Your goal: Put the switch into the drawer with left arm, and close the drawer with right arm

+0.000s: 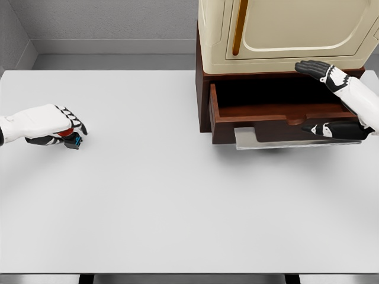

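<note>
My left hand [66, 131] rests on the white table at the far left, its fingers curled over a small switch [72, 139] whose red and blue parts peek out beneath them. The dark wooden drawer [278, 112] stands pulled out from the cabinet at the upper right, its inside in shadow. My right hand [323, 97] hovers at the drawer's right end with fingers spread, the upper fingers above the cabinet's edge and the thumb down by the drawer front, holding nothing.
A cream appliance [284, 29] sits on top of the brown cabinet [203, 89]. A grey plate [249, 139] juts out under the drawer. The white table [177, 201] stretches wide between the two hands.
</note>
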Robot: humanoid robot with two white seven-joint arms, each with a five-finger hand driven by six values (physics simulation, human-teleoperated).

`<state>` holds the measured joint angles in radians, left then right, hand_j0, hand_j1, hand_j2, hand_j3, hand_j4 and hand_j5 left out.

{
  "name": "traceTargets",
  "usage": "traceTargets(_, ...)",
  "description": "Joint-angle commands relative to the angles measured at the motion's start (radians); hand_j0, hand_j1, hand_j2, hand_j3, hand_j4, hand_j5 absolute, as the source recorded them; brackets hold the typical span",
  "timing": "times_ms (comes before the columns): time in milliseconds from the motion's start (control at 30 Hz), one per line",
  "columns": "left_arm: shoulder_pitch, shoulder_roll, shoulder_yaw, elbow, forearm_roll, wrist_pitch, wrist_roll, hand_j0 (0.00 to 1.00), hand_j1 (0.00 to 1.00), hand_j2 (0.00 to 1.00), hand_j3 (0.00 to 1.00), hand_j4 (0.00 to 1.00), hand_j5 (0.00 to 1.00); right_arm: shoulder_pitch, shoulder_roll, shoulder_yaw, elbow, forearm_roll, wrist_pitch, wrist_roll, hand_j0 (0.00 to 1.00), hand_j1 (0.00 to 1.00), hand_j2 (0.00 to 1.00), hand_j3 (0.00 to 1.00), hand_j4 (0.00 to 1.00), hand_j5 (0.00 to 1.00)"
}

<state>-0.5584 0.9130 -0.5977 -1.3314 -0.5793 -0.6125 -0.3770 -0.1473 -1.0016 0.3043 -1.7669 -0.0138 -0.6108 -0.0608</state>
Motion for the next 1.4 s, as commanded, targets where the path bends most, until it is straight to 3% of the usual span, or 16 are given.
traceTargets(0, 0.0, 0.001, 0.001, 0.0, 0.006, 0.002, -0.007, 0.5, 0.5, 0.5, 0.5, 0.5, 0.5, 0.0, 0.0, 0.001, 0.0, -0.005, 0.0, -0.001, 1.0, 1.0, 1.0, 1.0, 1.0, 1.0)
traceTargets(67, 0.0, 0.001, 0.001, 0.0, 0.007, 0.002, -0.007, 0.45, 0.45, 0.45, 0.45, 0.45, 0.45, 0.009, -0.002, -0.001, 0.001, -0.002, 0.0, -0.001, 1.0, 1.0, 1.0, 1.0, 1.0, 1.0)
traceTargets(367, -0.005, 0.003, 0.004, 0.0, 0.015, 0.002, -0.013, 0.45, 0.45, 0.45, 0.45, 0.45, 0.45, 0.015, -0.002, -0.001, 0.001, -0.002, 0.0, -0.002, 1.0, 1.0, 1.0, 1.0, 1.0, 1.0)
traceTargets(733, -0.054, 0.0, 0.006, -0.006, 0.025, 0.002, -0.013, 0.45, 0.45, 0.45, 0.45, 0.45, 0.45, 0.017, -0.002, 0.001, 0.001, -0.003, 0.0, -0.002, 1.0, 1.0, 1.0, 1.0, 1.0, 1.0)
traceTargets(1367, -0.127, -0.045, 0.006, -0.089, 0.064, 0.002, -0.014, 0.45, 0.45, 0.45, 0.45, 0.45, 0.45, 0.018, -0.002, 0.001, 0.0, -0.008, 0.0, -0.004, 1.0, 1.0, 1.0, 1.0, 1.0, 1.0)
